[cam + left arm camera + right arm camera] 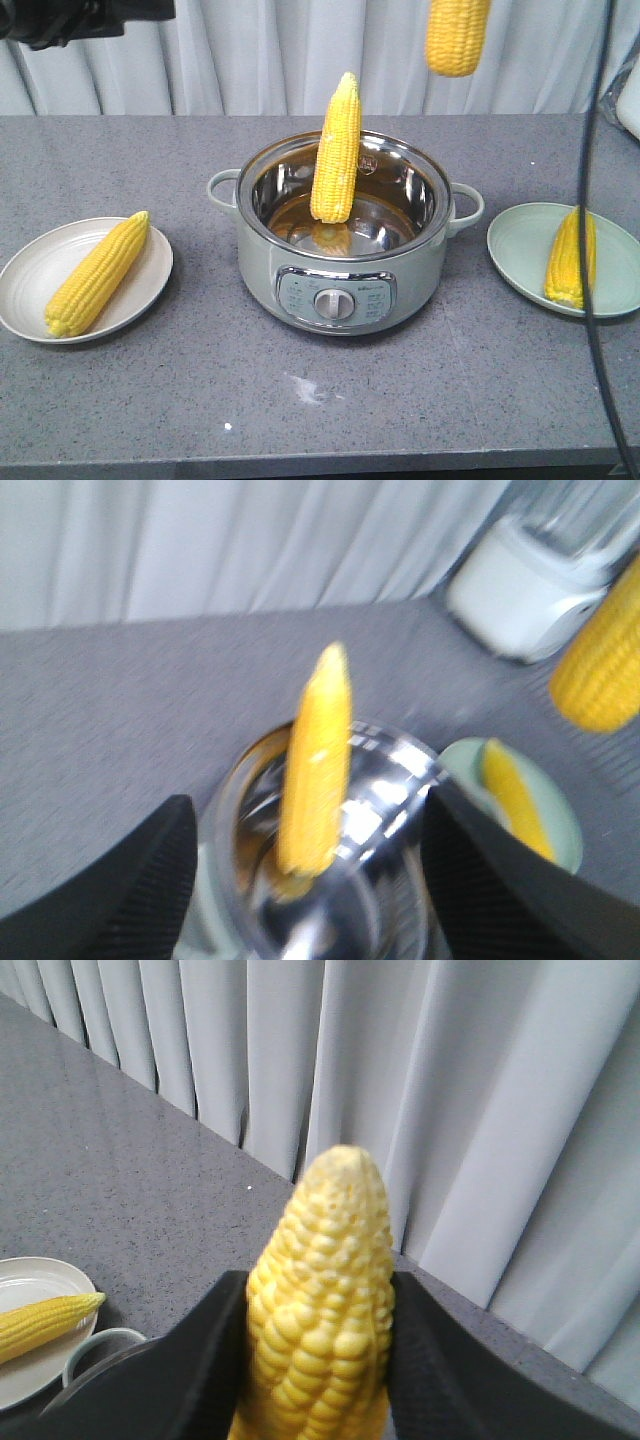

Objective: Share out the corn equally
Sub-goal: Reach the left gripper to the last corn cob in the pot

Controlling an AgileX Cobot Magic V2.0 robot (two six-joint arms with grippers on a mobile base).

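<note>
One corn cob (337, 150) stands upright in the steel pot (345, 285), leaning on its far rim. A second cob (97, 273) lies on the beige left plate (30, 270). A third cob (570, 258) lies on the green right plate (520, 240). The fourth cob (457, 35) hangs high above the table to the right of the pot, and my right gripper (320, 1295) is shut on it. My left gripper (310, 815) is open and empty, hovering high to the left of the pot. The standing cob (318, 760) shows between its fingers (150, 870), apart from them.
A white blender base (525, 590) stands at the back right, near the green plate. A black cable (592, 250) hangs down across the right side of the front view. Grey curtains close off the back of the table. The left arm (60, 20) is at the upper left.
</note>
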